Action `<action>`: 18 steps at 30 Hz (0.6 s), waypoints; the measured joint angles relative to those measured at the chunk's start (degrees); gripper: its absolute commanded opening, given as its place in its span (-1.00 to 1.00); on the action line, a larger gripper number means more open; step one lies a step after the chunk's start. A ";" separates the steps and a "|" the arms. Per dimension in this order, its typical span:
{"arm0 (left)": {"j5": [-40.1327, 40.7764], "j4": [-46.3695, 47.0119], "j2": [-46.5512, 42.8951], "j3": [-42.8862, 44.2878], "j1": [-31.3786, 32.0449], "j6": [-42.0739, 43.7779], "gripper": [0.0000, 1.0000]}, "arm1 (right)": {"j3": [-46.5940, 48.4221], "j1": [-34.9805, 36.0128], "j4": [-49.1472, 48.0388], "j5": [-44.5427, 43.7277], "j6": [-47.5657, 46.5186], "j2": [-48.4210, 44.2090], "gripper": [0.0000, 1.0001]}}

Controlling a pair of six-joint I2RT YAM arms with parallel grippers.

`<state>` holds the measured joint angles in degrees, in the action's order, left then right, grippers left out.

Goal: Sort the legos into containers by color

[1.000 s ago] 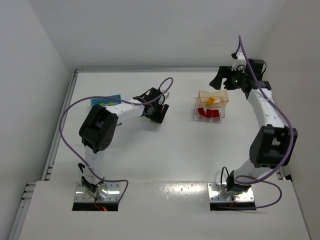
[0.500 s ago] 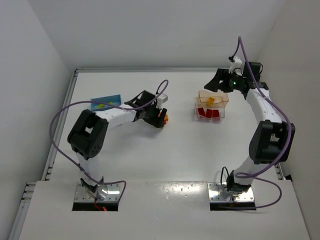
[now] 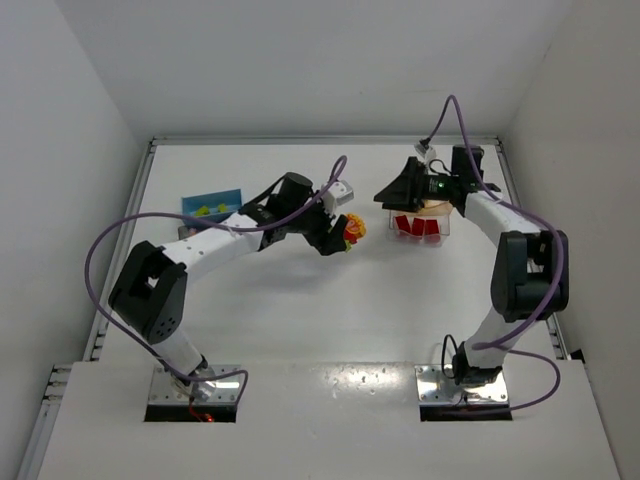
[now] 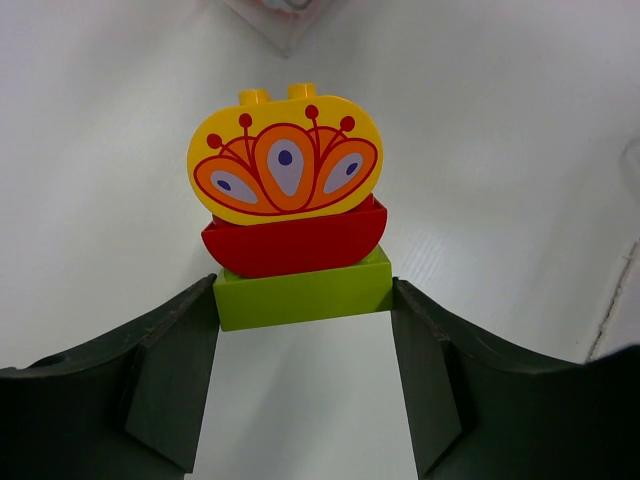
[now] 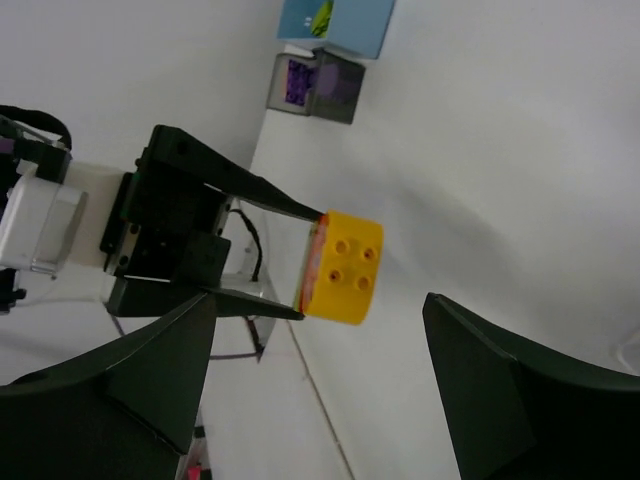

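Note:
My left gripper [image 3: 338,236] is shut on the lime green bottom block [image 4: 303,292] of a stack of three legos [image 3: 353,230], held above the table's middle. On the green block sit a red piece [image 4: 293,243] and a yellow piece [image 4: 285,165] with a flower print. My right gripper [image 3: 386,195] stands open, pointing left at the stack and a little apart from it. In the right wrist view the yellow top [image 5: 343,266] shows between its wide-open fingers [image 5: 140,385]. Behind the right gripper is the clear container [image 3: 443,232] with red legos [image 3: 415,226], partly hidden.
The dark container with a blue part [image 3: 212,204] stands at the back left, holding yellow-green pieces; the right wrist view shows purple legos [image 5: 300,83] in it. White walls close in the table on three sides. A purple cable [image 3: 110,245] loops off each arm.
My left arm has swung right and carried the lego stack toward the clear container. My right gripper has moved left, over that container, and now faces the stack.

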<state>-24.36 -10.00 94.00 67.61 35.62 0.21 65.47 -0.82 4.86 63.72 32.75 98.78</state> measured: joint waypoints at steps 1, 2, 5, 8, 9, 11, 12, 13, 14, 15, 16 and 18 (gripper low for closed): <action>0.02 -0.20 -0.02 0.00 0.63 0.28 -0.42 | 0.02 0.48 -0.44 0.72 0.52 0.22 0.66; 0.17 -0.39 -0.04 0.00 1.11 0.59 -0.42 | 0.07 0.98 -0.92 1.46 0.98 0.48 0.66; 0.74 -0.81 -0.39 0.00 2.23 1.11 -0.42 | 0.13 2.54 -1.81 3.26 1.92 1.51 0.66; 1.68 -0.90 -1.05 0.00 2.73 1.51 -0.42 | 0.13 3.67 -1.79 4.13 2.40 2.91 0.63; 1.90 -0.94 -1.27 0.02 2.73 1.62 -0.42 | 0.13 3.98 -1.77 4.37 2.40 3.26 0.63; 2.45 -0.98 -1.60 0.15 2.73 1.66 -0.42 | 0.13 4.35 -1.33 4.44 2.38 3.72 0.60; 2.69 -1.03 -1.62 0.31 2.73 1.66 -0.42 | 0.13 4.42 -1.31 4.46 2.34 3.85 0.60; 2.82 -1.07 -1.62 0.48 2.75 1.64 -0.42 | 0.13 4.42 -1.31 4.46 2.34 3.89 0.58; 2.97 -1.09 -1.62 0.70 2.78 1.64 -0.42 | 0.13 4.42 -1.33 4.46 2.32 3.98 0.54; 3.06 -1.09 -1.62 0.94 2.82 1.64 -0.42 | 0.13 4.42 -1.33 4.46 2.23 4.07 0.52; 3.17 -1.09 -1.62 1.18 2.89 1.64 -0.42 | 0.13 4.52 -1.33 4.46 2.21 4.17 0.50; 3.21 -1.07 -1.62 1.68 3.02 1.66 -0.42 | 0.13 4.83 -1.33 4.46 2.23 4.39 0.45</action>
<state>-21.15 -11.07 92.38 69.30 38.63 1.87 65.60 4.01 3.53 68.18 34.98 103.18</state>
